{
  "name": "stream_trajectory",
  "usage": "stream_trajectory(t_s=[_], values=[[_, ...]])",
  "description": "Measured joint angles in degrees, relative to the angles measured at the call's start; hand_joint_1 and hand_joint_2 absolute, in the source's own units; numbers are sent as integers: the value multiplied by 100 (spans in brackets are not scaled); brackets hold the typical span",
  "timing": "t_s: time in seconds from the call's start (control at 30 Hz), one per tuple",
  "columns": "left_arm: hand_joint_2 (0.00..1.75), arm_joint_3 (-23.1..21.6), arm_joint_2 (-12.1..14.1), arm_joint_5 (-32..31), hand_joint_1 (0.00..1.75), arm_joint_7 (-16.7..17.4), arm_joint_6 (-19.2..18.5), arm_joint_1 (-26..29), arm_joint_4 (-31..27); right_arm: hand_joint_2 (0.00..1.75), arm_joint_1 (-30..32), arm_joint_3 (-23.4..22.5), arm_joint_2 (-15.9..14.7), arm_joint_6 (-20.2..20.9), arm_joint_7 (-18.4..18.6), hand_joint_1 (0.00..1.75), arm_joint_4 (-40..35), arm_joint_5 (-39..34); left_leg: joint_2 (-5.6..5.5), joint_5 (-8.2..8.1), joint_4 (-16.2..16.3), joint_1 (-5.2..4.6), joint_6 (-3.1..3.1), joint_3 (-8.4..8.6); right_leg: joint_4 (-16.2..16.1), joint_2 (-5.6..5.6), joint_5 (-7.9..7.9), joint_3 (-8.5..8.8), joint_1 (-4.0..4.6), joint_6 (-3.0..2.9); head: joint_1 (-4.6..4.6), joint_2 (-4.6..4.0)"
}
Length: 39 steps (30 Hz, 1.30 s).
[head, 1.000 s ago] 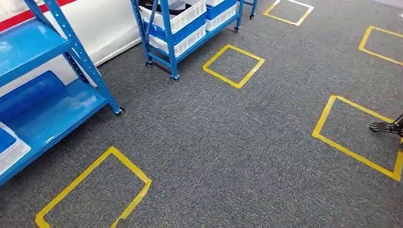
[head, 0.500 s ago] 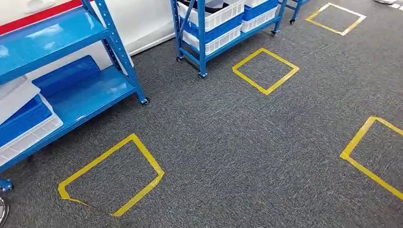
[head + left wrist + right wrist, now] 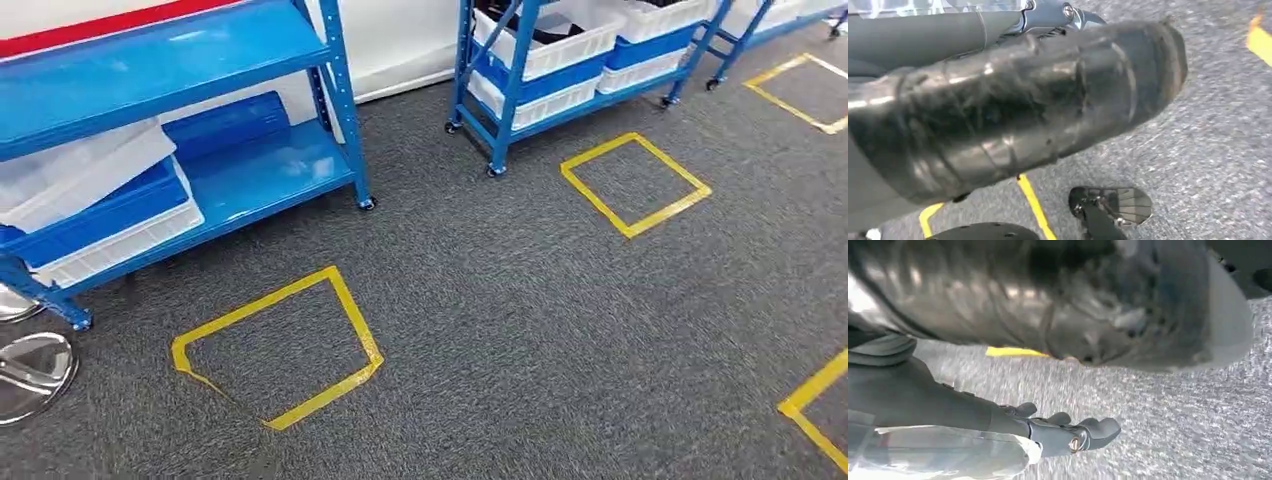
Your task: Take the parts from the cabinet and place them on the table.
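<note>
Three blue wheeled shelf racks stand on the grey carpet (image 3: 520, 330) at the far side. The near-left rack (image 3: 160, 60) carries, on its lower shelf, one white bin (image 3: 120, 235) with a blue tray (image 3: 95, 210) inside and a clear lid (image 3: 80, 170) tilted over it; one more blue tray (image 3: 225, 125) leans against the wall behind. The middle rack (image 3: 510, 90) holds two white-and-blue bin stacks (image 3: 545, 55), side by side, the left one with dark parts (image 3: 530, 25) showing inside; what they are is too small to tell. Three yellow tape squares show on the carpet: one near left (image 3: 275, 345), one at centre right (image 3: 635, 180), one at far right (image 3: 800, 90); a corner of another lies at the near right edge.

The right hand (image 3: 1058, 432) hangs over the carpet with its fingers loosely curled and nothing in them. The left hand (image 3: 998, 110) is open; I cannot tell whether it holds anything.
</note>
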Motion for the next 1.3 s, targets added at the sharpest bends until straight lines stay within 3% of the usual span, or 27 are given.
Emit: stream_trajectory(t_s=[0.03, 0.07, 0.1, 0.2, 0.23, 0.27, 0.3, 0.33, 0.4, 0.43, 0.47, 0.53, 0.57, 0.6, 0.73, 0.77, 0.8, 0.9, 0.93, 0.97, 1.0, 1.07, 1.1, 1.13, 1.23, 1.27, 1.3], values=[[0, 0, 0, -2, 0, 15, 0, 8, 0, 0, -3, 0, -4, 0, 2, 0, 0, 0, -90, -27, 40, 14, -34, 11, -533, 143, 320, 207, -21, 6, 0, 0], [0, -5, 0, -7, 0, 35, 0, 13, 0, 0, 4, 0, -4, -2, 15, 0, 2, -2, -148, -53, 75, 28, -71, -29, -744, 482, 306, 296, -55, -10, 2, 0], [0, -16, 2, -11, 0, 50, 2, -22, 0, 0, 4, 0, -4, -2, 28, 0, 4, -11, -222, -75, 173, 1, -108, -91, -895, 585, 278, 303, -64, -21, 0, 0], [0, -42, 2, -9, 0, 66, 7, 1, 0, 0, -34, 2, -4, -7, 39, 0, 4, -22, -426, -27, 97, 54, -214, -127, -880, 387, 282, 330, -13, -115, 2, 0], [0, -46, 11, -9, 0, 66, 18, 11, 0, 0, -33, 2, 9, 2, 59, 0, 4, -20, -414, -50, 131, 59, -229, -144, -950, 287, 314, 402, -64, -168, 0, 2], [0, -48, 9, -7, 0, 66, 18, 24, 0, 0, -22, 0, 4, -2, 66, 0, 4, -20, -72, -140, 262, 18, -258, -197, -979, 224, 317, 429, -52, -190, -11, 0], [0, -53, 9, -7, 0, 66, 17, 19, 0, 0, -15, 2, 2, -20, 68, 0, 4, -22, 151, -299, 533, 28, -281, -345, -989, 154, 316, 436, -43, -214, -57, 2], [0, -64, 4, -13, 0, 66, 17, -3, 0, 0, -3, 0, 2, -31, 70, 0, 4, -20, 303, -535, 1042, 62, -317, -620, -989, 49, 304, 438, -22, -235, -46, 2], [0, -79, 2, -13, 0, 59, 17, -11, 0, 0, 1, 2, -4, -33, 70, 0, 4, -18, 364, -723, 1702, 106, -355, -989, -988, -125, 282, 443, -7, -259, -46, 2], [0, -83, 2, -13, 0, 53, 17, -8, 0, 0, -3, 2, -4, -31, 70, 0, 4, -18, 376, -635, 1703, 116, -367, -1008, -987, -193, 266, 455, -7, -255, -50, 0], [0, -85, 2, -11, 0, 50, 17, 6, 0, 0, -7, 2, -4, -33, 70, 0, 4, -18, 395, -443, 1470, 125, -370, -904, -987, -262, 250, 472, -8, -251, -50, 0], [0, -88, 2, -11, 0, 46, 15, 18, 0, 0, -7, 0, -4, -41, 72, 0, 4, -15, 490, 10, 592, 125, -338, -434, -987, -397, 206, 533, -8, -223, -52, 0], [0, -90, 2, -13, 0, 42, 13, 9, 0, 0, -8, 2, -4, -46, 74, 0, 4, -11, 692, 103, 172, 101, -298, -217, -989, -458, 182, 568, -6, -198, -50, 0], [0, -90, 2, -13, 0, 39, 9, -6, 0, 0, -11, 0, -4, -50, 81, 0, 4, -11, 866, 17, 119, 22, -246, -185, -993, -510, 159, 583, 28, -160, -44, 2], [0, -90, 4, -9, 0, 37, 2, 4, 0, 0, -51, 2, -2, -81, 118, 0, 0, -2, 597, 35, 40, -1, -143, -145, -1062, -713, 111, 705, 19, -16, -46, 0], [0, -90, 2, 0, 0, 37, 2, 25, 0, 0, -51, 2, -4, -98, 116, 0, 0, 0, 561, 76, -30, 71, -105, -83, -984, -544, 63, 682, -27, 18, -41, 2], [0, -90, 7, 4, 0, 39, 4, 20, 0, 0, -48, 2, -4, -142, 85, 0, 0, 0, 528, 74, -64, 75, -93, -49, -773, -270, -62, 586, -17, 26, -15, 0], [0, -90, 0, 55, 0, 33, 2, -37, 0, 0, -26, 2, -4, -269, 9, 0, 0, 0, 422, 48, -52, 58, -15, -48, 483, -50, -616, -124, -14, 19, 33, 2], [0, -90, 0, 61, 0, 31, 0, -35, 0, 0, -15, 4, -4, -324, -4, 0, 0, 2, 381, 35, -44, 54, -2, -39, 753, -37, -650, -302, -15, 18, 31, 0], [0, -90, 0, 76, 0, 31, 0, -25, 0, 0, -11, 4, -4, -378, -4, 0, 0, 4, 337, 21, -36, 54, -8, -21, 755, -37, -532, -358, -18, 16, 33, 0], [0, -90, 0, 94, 0, 31, 0, -13, 0, 0, -8, 4, -4, -415, -7, 0, 0, 9, 297, 3, -30, 56, -15, 4, 486, -37, -282, -274, -23, 12, 33, 0], [0, -90, 0, 96, 0, 31, 0, 1, 0, 0, -1, 4, -13, -446, -7, 0, 0, 20, 235, -51, 13, 69, -64, 52, -538, -14, 347, 160, -30, -3, 35, 0], [0, -90, 2, 96, 0, 31, 0, -1, 0, 0, -3, 4, -15, -448, -7, 0, 0, 24, 221, -75, 43, 71, -94, 40, -851, 40, 381, 272, -29, -23, 44, 0], [0, -90, 2, 96, 0, 31, 0, -15, 0, 0, -13, 4, -13, -452, -9, 0, 0, 26, 201, -113, 118, 30, -134, 7, -923, 46, 355, 295, -7, -34, 36, 0], [0, -90, 2, 96, 0, 29, 0, -4, 0, 0, -14, 4, -13, -452, -13, 0, 0, 26, 191, -113, 71, 48, -199, 24, -907, 40, 344, 290, 17, -111, 35, 2], [0, -90, 4, 96, 0, 20, 2, -1, 0, 0, -15, 4, -7, -450, -11, 0, 0, 24, 205, -153, 106, 49, -234, -16, -946, 21, 362, 334, -21, -154, 37, 0], [0, -90, 4, 98, 0, 9, 9, 4, 0, 0, -14, 4, -2, -448, -7, 0, 0, 11, 293, -249, 248, 58, -274, -52, -950, 9, 358, 343, -22, -179, 24, 0]])
